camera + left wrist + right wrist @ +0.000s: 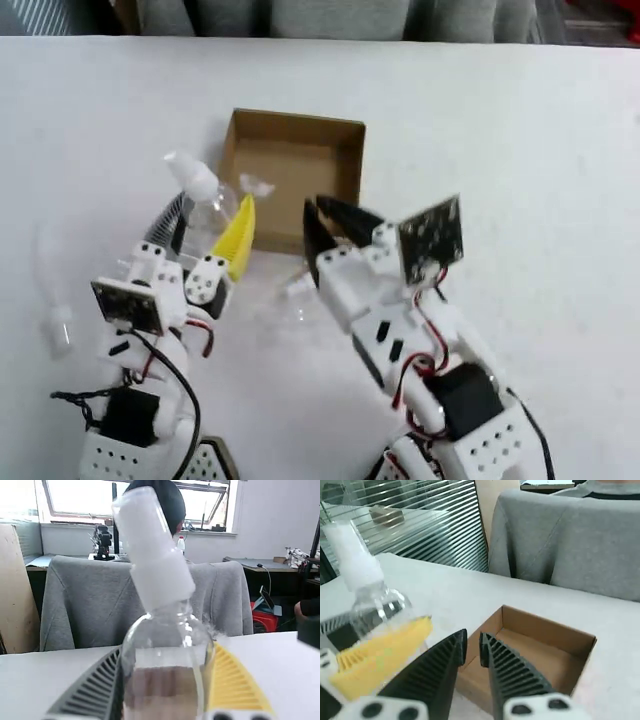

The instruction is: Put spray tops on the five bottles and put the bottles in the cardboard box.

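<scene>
White table (520, 150) runs under both my arms. My left gripper (215, 207) is clamped on a clear bottle (167, 650) just left of the cardboard box (295, 125), probably so its white spray top (152, 550), which sits crooked, can be straightened. My right gripper (318, 210) hangs at the box's near wall, fingers a narrow gap apart, empty.

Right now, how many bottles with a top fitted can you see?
1. The bottle is held in the left gripper beside the cardboard box, its white top tilted. Faint clear shapes on the table may be more bottles; I cannot tell.
</scene>
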